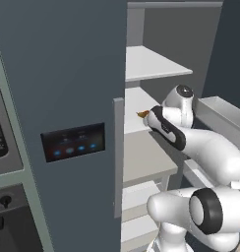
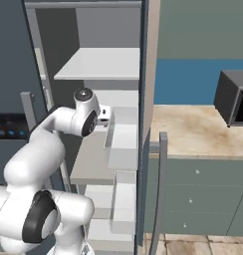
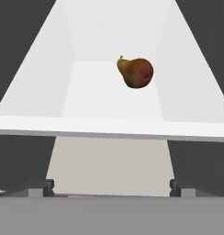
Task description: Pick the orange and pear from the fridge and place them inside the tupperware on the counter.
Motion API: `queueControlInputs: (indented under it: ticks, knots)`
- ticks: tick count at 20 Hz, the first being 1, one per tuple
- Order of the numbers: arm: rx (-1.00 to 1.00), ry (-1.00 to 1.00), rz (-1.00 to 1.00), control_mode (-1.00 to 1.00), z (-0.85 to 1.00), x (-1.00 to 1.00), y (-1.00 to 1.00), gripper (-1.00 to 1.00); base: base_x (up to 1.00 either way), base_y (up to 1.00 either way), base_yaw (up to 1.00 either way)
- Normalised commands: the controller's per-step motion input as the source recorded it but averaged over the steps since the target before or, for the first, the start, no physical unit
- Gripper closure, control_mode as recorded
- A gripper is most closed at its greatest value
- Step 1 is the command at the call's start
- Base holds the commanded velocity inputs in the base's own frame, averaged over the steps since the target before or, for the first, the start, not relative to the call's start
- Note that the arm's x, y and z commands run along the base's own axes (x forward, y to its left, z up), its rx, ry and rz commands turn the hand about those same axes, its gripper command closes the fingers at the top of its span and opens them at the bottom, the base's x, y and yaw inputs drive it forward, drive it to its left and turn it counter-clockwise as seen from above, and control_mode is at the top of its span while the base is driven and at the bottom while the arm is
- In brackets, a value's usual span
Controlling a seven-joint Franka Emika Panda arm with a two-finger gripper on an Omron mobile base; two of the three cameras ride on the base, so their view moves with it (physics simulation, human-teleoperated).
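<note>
The pear (image 3: 136, 72) lies on a white shelf (image 3: 109, 96) inside the fridge (image 1: 63, 74), on its side, with its narrower stemmed end pointing toward the upper left of the hand view and its rounder brown end toward the lower right. It sits toward the back right of that shelf, near the right inner wall but apart from it. In the left base view a small orange-brown sliver of the pear (image 1: 142, 114) shows on the same shelf, just beside the front of the hand.

The gripper (image 3: 112, 187) is held level with the shelf's front edge, pointed inward at the pear and well short of it. Its two dark fingers (image 3: 40, 187) stand wide apart at the bottom corners of the hand view, with nothing between them. Below the white shelf a beige-grey shelf (image 1: 144, 160) runs forward under the hand.

The fridge stands open, its dark slate-blue front carrying a grey vertical handle (image 1: 118, 157) and a small black panel (image 1: 73, 141) with blue lights. To the right of the fridge, the right base view shows the beige marbled counter (image 2: 193, 130) over grey-green drawers (image 2: 198, 199), backed by a blue wall strip (image 2: 188, 82), with a dark grey toaster oven (image 2: 233, 97) standing on it.
</note>
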Motion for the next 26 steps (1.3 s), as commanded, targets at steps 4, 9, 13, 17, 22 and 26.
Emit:
queueControlInputs:
  ticks: [4,9,13,17,22,26]
  knots:
    - [0.0,-0.01,0.02,-1.0,-0.15,0.24,-0.02,-1.0,0.0,0.0,0.0]
    - [0.0,-0.02,0.01,-1.0,-0.19,0.31,-0.01,-1.0,0.0,0.0,0.0]
    - [0.0,-0.06,0.03,-1.0,-0.14,0.41,-0.02,-1.0,0.0,0.0,0.0]
    - [0.0,-0.04,0.03,-1.0,-0.12,0.39,-0.04,-1.0,0.0,0.0,0.0]
    - [0.0,-0.01,0.03,-1.0,-0.06,0.39,-0.07,-1.0,0.0,0.0,0.0]
    - [0.0,0.0,0.03,-1.0,-0.07,0.39,-0.05,-1.0,0.0,0.0,0.0]
